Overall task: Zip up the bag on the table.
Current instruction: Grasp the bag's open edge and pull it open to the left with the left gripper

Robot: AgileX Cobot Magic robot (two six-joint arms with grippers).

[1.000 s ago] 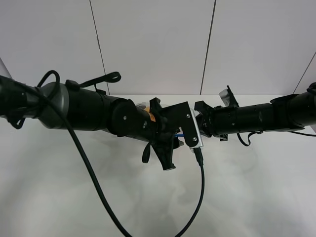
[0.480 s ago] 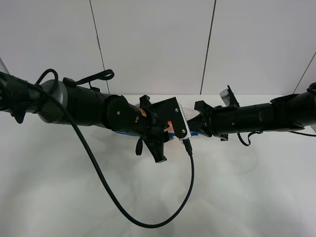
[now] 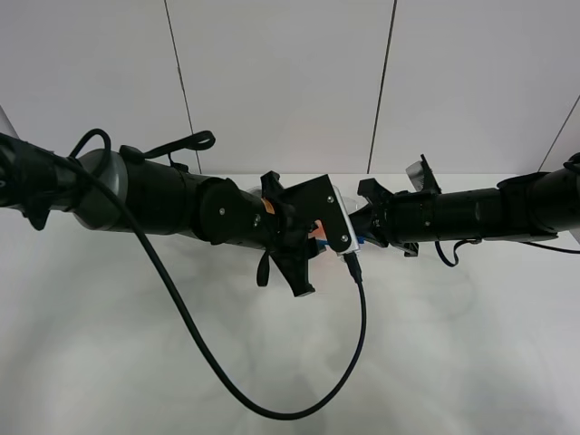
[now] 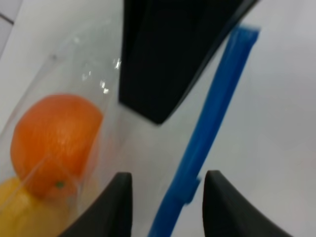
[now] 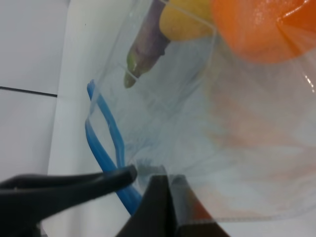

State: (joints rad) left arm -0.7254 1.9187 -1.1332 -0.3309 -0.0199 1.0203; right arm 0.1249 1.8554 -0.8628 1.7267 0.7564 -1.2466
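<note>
Left gripper (image 4: 165, 202) released, astride zipper strip (image 4: 217, 94). Right gripper (image 5: 138, 174), at its 3 o'clock in high view, clenched on bag (image 5: 197, 123) corner. If you pull unclamped, fingers likely skate and strip won't seal.

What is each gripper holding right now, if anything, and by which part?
The right gripper pinches the bag at its clear edge beside the blue strip. The left gripper only straddles the strip, fingers apart, not clamped.

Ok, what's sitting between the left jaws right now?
The blue zipper strip of the bag runs between the left jaws, which stand on either side of it. The left wrist view shows this.
</note>
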